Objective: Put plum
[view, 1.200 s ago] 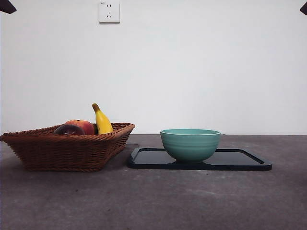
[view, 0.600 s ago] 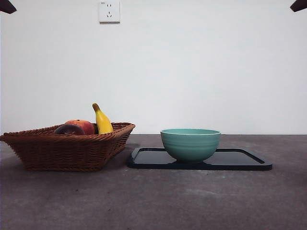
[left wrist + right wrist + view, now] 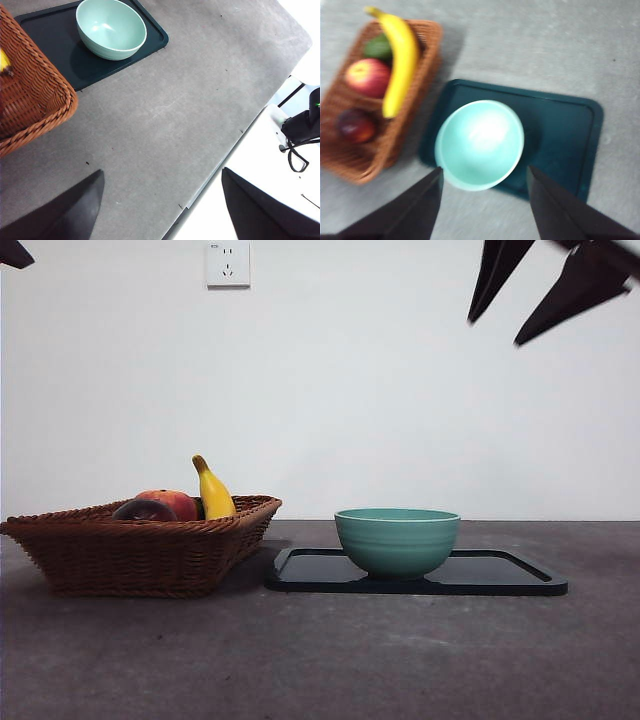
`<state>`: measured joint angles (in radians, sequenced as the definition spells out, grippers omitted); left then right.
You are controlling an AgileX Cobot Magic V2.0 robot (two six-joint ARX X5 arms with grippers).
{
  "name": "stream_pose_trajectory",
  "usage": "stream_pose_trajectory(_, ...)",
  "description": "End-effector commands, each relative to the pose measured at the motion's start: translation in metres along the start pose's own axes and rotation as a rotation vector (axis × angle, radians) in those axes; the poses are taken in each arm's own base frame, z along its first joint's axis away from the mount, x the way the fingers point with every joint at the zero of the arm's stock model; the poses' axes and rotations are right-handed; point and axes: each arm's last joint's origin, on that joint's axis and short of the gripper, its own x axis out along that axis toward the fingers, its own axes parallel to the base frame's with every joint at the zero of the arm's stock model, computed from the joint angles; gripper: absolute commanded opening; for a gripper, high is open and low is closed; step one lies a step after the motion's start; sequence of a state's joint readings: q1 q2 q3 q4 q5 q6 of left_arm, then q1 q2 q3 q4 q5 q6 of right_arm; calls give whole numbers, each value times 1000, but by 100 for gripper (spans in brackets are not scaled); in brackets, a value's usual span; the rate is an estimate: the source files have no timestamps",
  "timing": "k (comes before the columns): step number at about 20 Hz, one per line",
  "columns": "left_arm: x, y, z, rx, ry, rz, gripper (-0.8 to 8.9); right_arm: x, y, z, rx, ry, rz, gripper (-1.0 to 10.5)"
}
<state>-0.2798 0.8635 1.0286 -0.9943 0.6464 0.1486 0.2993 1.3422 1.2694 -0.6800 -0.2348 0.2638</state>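
The plum (image 3: pixel 143 510), dark maroon and glossy, lies in the near corner of the wicker basket (image 3: pixel 140 558) on the left of the table. The right wrist view shows the plum (image 3: pixel 355 126) in the basket (image 3: pixel 365 172) beside a red-orange fruit (image 3: pixel 368 77). My right gripper (image 3: pixel 495 330) hangs open high at the upper right, above the bowl and well apart from the plum. From its own camera the right gripper (image 3: pixel 485 170) is empty. My left gripper (image 3: pixel 162 172) waits open over bare table, holding nothing.
A teal bowl (image 3: pixel 397 540) stands on a black tray (image 3: pixel 500 578) right of the basket. A yellow banana (image 3: pixel 212 495) leans in the basket with a green fruit (image 3: pixel 378 48) behind. The table edge (image 3: pixel 215 165) runs near the left gripper.
The right gripper has come down and leftward from the top right corner into the front view. The fruit, basket, bowl and tray have stayed put.
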Motion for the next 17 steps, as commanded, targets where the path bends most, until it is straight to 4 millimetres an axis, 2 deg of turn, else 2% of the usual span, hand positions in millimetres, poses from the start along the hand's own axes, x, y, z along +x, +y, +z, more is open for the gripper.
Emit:
stream_pose_trajectory(1,0,0,3,27,-7,-6,374,24,-6,11,-15,43,-16,266)
stream_pose_trajectory(3,0,0,3,27,-7,-6,374,45,-12,14,-8,88,-31,266)
stream_pose_trajectory(9,0,0,3,27,-8,-6,374,105,-27,4,8,201,-49,266)
stream_pose_trajectory(13,0,0,3,27,-8,-6,374,134,-33,-5,4,262,-52,266)
stream_pose_trajectory(17,0,0,3,27,-7,-6,374,152,-34,-12,-5,290,-57,265)
